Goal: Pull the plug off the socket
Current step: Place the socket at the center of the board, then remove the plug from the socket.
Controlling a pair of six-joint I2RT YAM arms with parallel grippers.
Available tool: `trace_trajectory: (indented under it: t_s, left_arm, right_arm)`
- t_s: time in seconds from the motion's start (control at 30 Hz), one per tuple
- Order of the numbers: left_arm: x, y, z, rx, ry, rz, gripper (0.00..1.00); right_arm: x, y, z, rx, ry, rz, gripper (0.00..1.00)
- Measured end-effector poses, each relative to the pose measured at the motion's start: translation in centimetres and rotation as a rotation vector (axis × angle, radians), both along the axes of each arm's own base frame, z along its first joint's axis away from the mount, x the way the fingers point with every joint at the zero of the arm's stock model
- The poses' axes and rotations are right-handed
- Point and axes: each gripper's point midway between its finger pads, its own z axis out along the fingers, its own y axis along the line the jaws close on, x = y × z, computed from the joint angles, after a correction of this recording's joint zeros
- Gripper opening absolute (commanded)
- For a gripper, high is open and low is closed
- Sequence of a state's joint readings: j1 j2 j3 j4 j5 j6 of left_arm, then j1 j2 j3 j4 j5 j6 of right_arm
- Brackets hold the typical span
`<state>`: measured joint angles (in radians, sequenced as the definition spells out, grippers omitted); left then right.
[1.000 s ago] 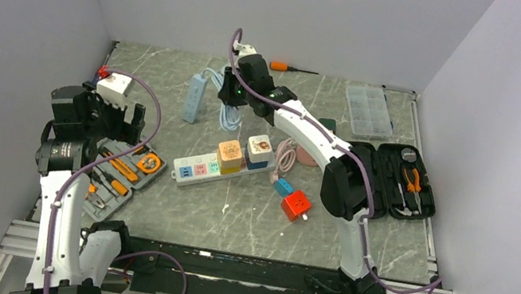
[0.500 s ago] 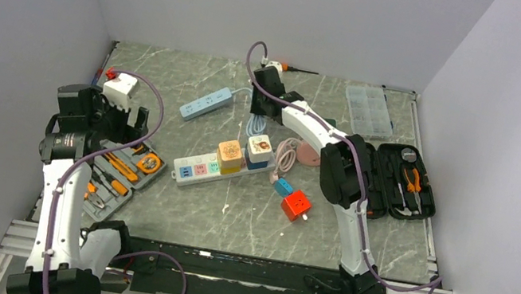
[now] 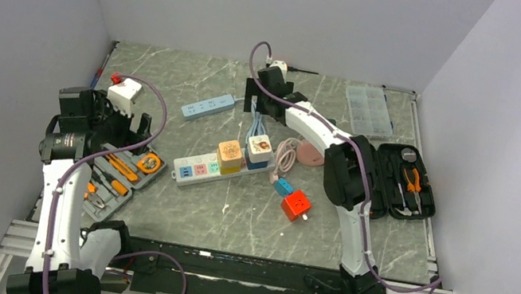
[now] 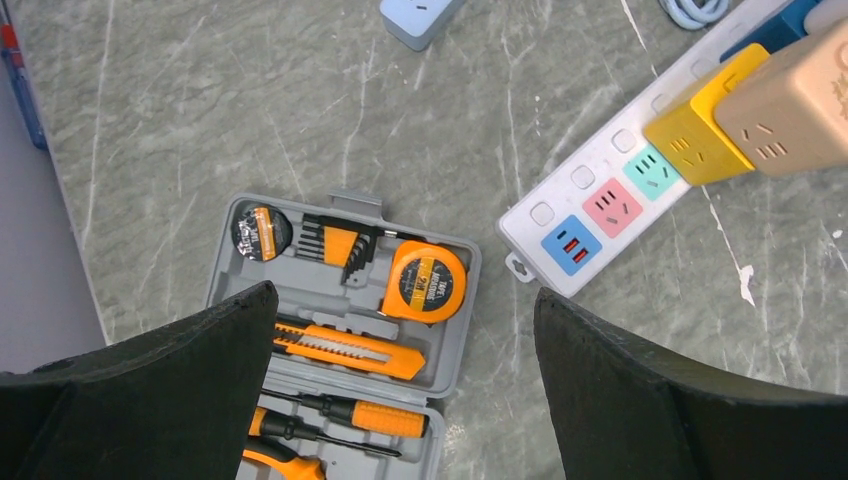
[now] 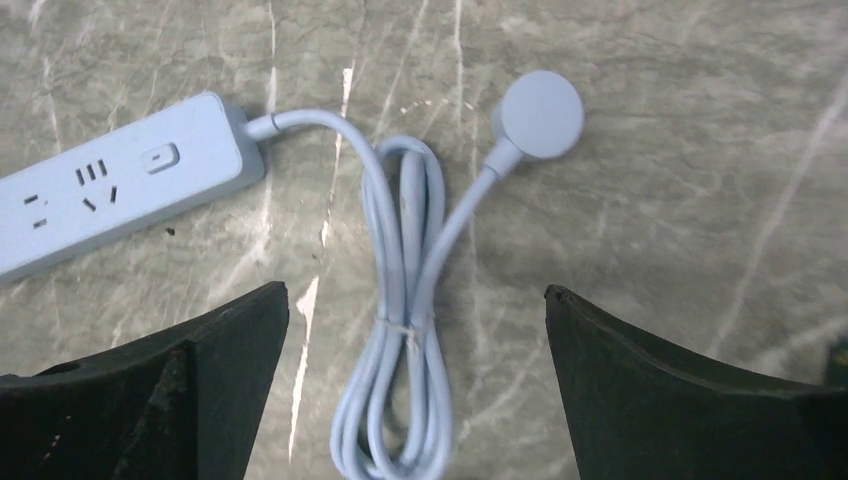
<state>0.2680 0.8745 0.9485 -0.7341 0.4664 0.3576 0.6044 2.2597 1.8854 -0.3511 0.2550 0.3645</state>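
- So far the long white power strip [image 3: 198,169] lies near the middle of the table [image 3: 244,221] with two plugs seated in its outlets: a tan cube plug [image 3: 229,155] and, beside it, a white cube plug [image 3: 260,149].
- Neither arm is at that strip.
- The right gripper [image 5: 410,300] hovers at the far side of the table, fingers spread wide and empty, over the light-blue power strip [image 5: 110,185], its bundled cord [image 5: 395,420] and round plug [image 5: 540,112].
- The left gripper [image 4: 405,300] is also spread wide and empty, above the open gray tool kit [image 4: 330,290], with the white strip's end just to one side.
- A red cube [image 3: 296,205] lies loose near the strip; I cannot tell where it belongs.
- By my reading the pull itself is all yet to do: reach a seated plug, close on it, and draw it out.
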Motion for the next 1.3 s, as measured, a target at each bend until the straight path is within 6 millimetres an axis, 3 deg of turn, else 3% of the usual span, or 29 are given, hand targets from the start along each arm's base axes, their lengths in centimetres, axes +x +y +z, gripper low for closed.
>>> trace_trajectory:
  t_s: [0.07,0.17,0.37,0.4,0.47,0.6,0.7,0.77,0.87,0.97,1.07,1.3]
  left_arm:
    - [-0.3,-0.2,-0.2,-0.001,0.009,-0.016,0.99]
    - [-0.6,-0.5,-0.3,0.001,0.019,-0.04,0.99]
    - [-1.4,-1.1,0.3,0.016,0.021,-0.094,0.99]
    - [-1.5,-1.1,0.5,0.017,0.013,-0.094,0.99]
    - [-1.7,-1.2,0.9,0.022,-0.004,-0.094,0.99]
    - [-2.2,-1.6,1.7,0.02,-0.035,-0.106,0.99]
    - [-2.5,-2.0,1.9,0.004,-0.029,-0.121,0.99]
    - [-2.6,-2.2,2.1,-0.005,-0.02,-0.129,0.99]
    - [-3.0,-2.5,2.3,-0.014,-0.014,-0.14,0.99]
    - [-3.5,-3.0,2.1,-0.027,0.004,-0.162,0.99]
    - [-4.2,-3.4,1.6,-0.043,0.038,-0.182,0.99]
    - [-4.9,-3.9,0.5,-0.069,0.086,-0.199,0.99]
  right_arm:
    - [-0.8,-0.7,1.0,0.0,-0.003,-0.004,1.0]
    - [-2.9,-2.1,4.6,0.026,-0.037,-0.004,1.0]
    - [-10.1,-6.3,17.9,0.268,-0.261,-0.005,1.0]
    - [-11.7,-7.0,19.5,0.331,-0.305,0.008,1.0]
    - [-15.0,-8.4,21.0,0.426,-0.344,0.036,1.0]
    - [-18.9,-9.7,18.5,0.503,-0.277,0.059,0.96]
    - [-21.2,-10.5,12.8,0.466,-0.136,0.037,0.87]
    - [-23.6,-12.0,8.4,0.419,-0.032,-0.002,0.86]
    - [-26.6,-14.4,5.0,0.369,0.048,-0.062,0.86]
    - [-28.0,-15.8,4.1,0.344,0.067,-0.104,0.89]
    - [-28.7,-16.2,3.2,0.322,0.087,-0.123,0.99]
    - [-29.7,-17.3,1.3,0.238,0.123,-0.138,1.0]
